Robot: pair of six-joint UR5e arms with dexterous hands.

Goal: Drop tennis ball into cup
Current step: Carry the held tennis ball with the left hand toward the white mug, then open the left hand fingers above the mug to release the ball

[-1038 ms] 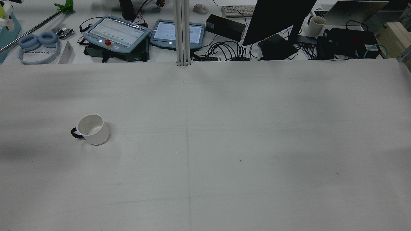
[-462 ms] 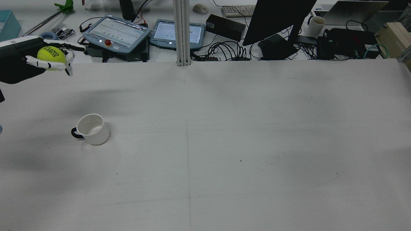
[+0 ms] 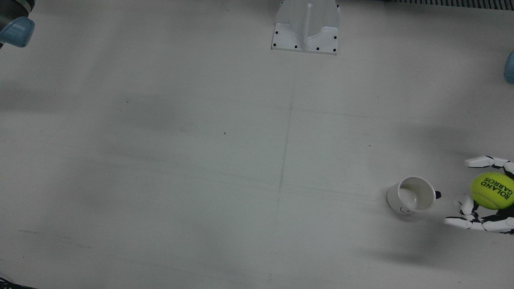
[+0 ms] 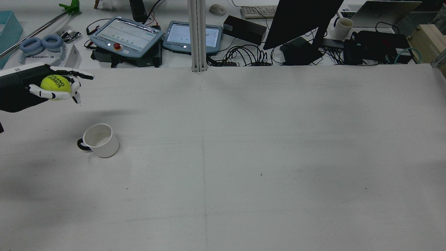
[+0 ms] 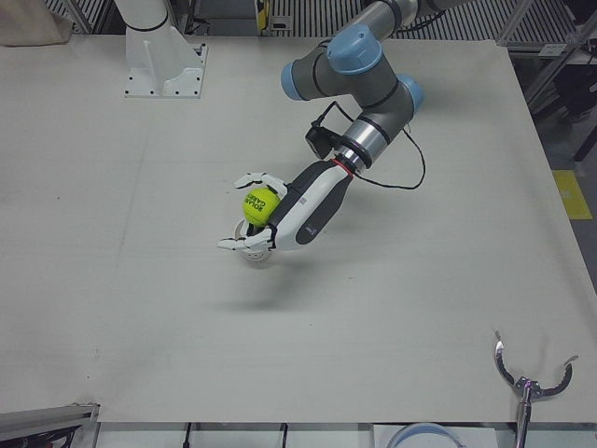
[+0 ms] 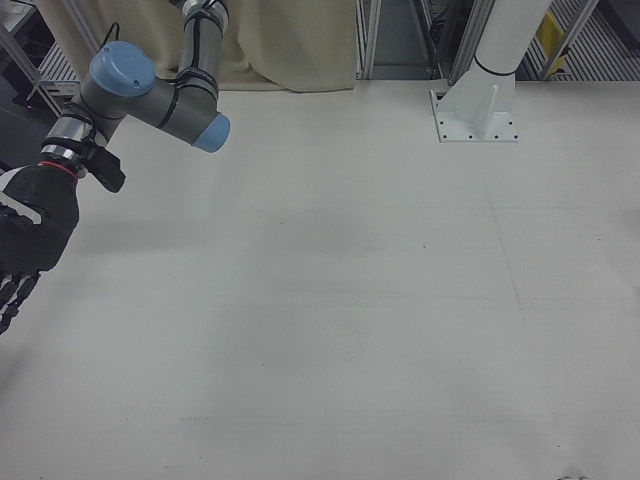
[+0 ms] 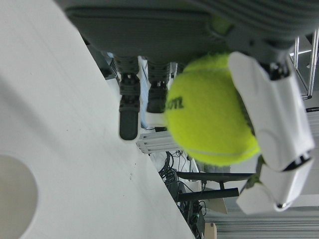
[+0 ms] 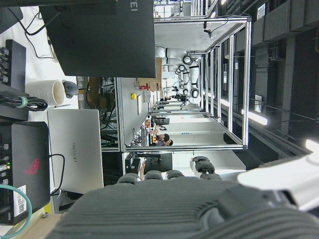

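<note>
My left hand [image 4: 36,88] is shut on a yellow-green tennis ball [image 4: 55,83] and holds it in the air, left of and beyond a white cup [image 4: 99,140] with a dark handle. The cup stands upright and empty on the table. In the front view the ball [image 3: 493,190] is to the right of the cup [image 3: 411,195], apart from it. In the left-front view the hand [image 5: 284,224] and ball [image 5: 261,205] hide most of the cup [image 5: 252,259]. The left hand view shows the ball [image 7: 209,119] and the cup's rim [image 7: 17,199]. My right hand [image 6: 30,235] hangs empty at the table's side.
A white column [image 4: 197,35] stands at the table's far edge, with teach pendants [image 4: 127,35], cables and a monitor [image 4: 299,21] on the desk behind. A white pedestal base [image 3: 306,28] sits at the table's robot side.
My left hand has come into the rear view from the left with the ball and has moved nearer to the cup. The cup has not moved.
</note>
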